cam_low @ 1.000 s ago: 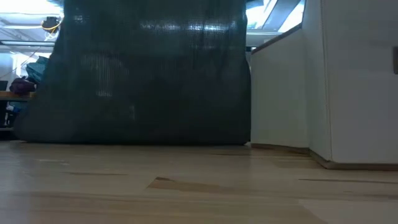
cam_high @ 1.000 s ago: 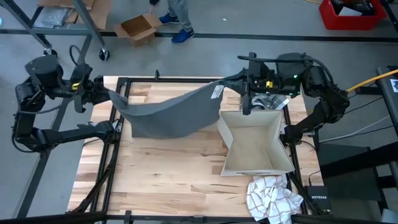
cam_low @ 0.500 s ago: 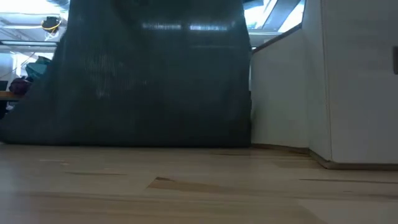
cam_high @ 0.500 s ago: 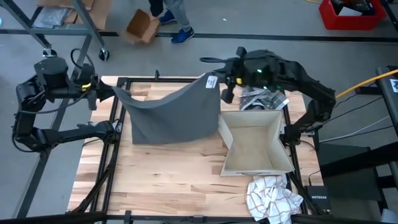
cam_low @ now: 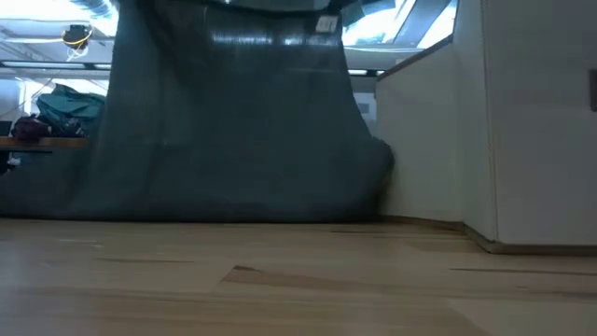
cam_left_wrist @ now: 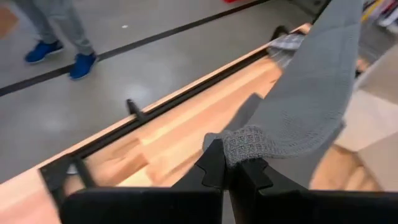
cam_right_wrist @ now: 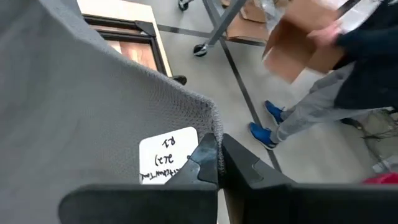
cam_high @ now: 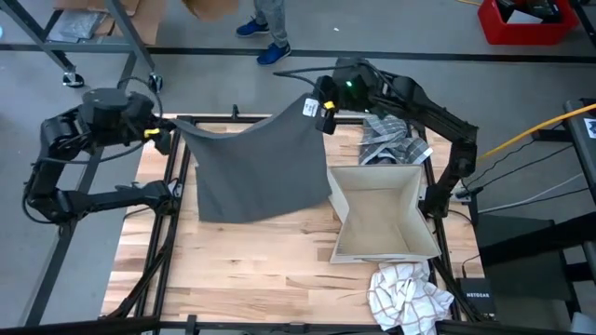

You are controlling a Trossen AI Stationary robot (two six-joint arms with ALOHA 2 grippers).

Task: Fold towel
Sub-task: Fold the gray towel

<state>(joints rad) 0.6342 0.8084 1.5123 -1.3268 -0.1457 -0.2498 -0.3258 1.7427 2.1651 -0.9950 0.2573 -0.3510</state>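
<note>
White box (cam_high: 384,209) open beside hanging grey towel (cam_high: 261,167).

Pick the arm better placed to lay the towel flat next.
Neither alone. The left gripper and right gripper each pinch a top corner of the gray towel, jaws shut, hem on the wooden table. Right has the white box beside it, so left has the freer path.

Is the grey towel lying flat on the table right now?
No, the grey towel hangs from both grippers, only its lower edge reaching the table.
</note>
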